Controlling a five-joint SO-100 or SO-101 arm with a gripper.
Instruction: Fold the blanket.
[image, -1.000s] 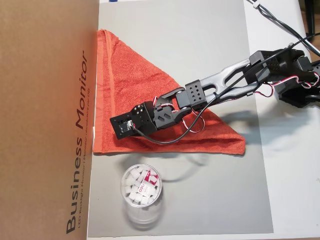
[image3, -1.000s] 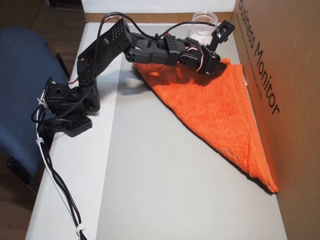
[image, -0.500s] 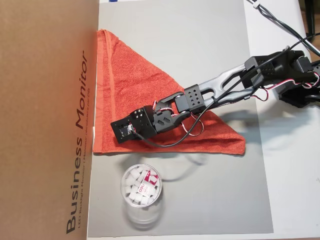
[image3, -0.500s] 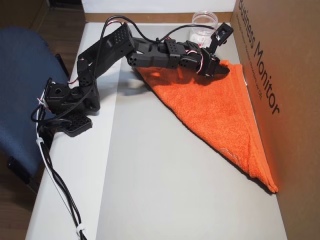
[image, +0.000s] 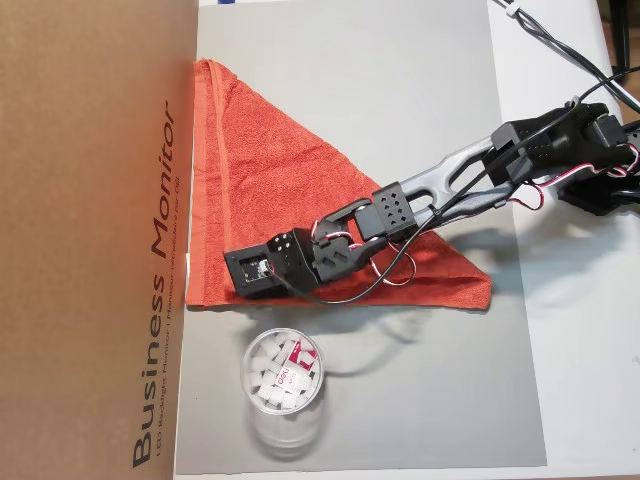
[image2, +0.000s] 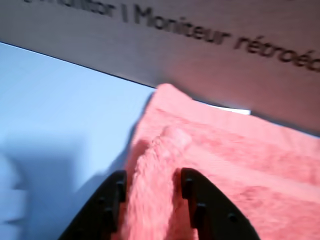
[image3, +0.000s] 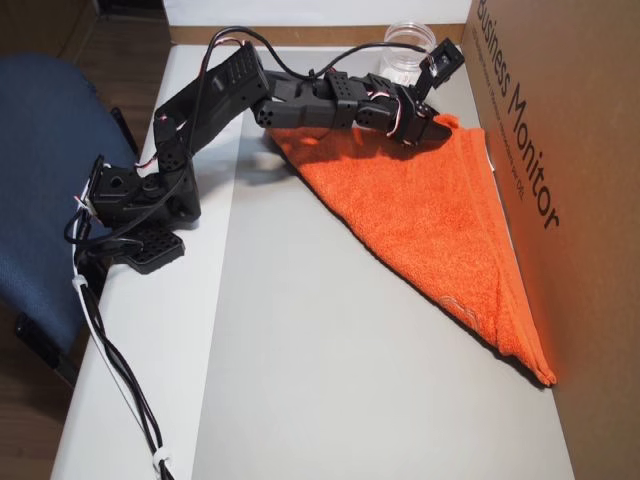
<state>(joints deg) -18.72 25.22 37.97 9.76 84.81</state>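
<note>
The orange-red blanket (image: 270, 170) lies folded into a triangle on the grey mat (image: 400, 90), one long side against the cardboard box. In another overhead view the blanket (image3: 430, 220) narrows to a point at the near right. My gripper (image: 262, 287) sits over the corner nearest the jar, also seen in an overhead view (image3: 441, 126). The wrist view shows a raised ridge of the blanket (image2: 240, 165) between the two black fingers (image2: 116, 187), with the gripper (image2: 150, 182) part open. The fingertips are hidden under the wrist in both overhead views.
A big cardboard box (image: 90, 240) printed "Business Monitor" walls off one side of the mat. A clear jar (image: 283, 375) of white pieces stands just beyond the blanket's corner. The arm's base (image3: 135, 205) and cables sit on the white table edge, by a blue chair (image3: 45, 170).
The gripper has slid across the blanket toward the corner by the jar, and that corner now stands slightly raised. The rest of the blanket has not shifted.
</note>
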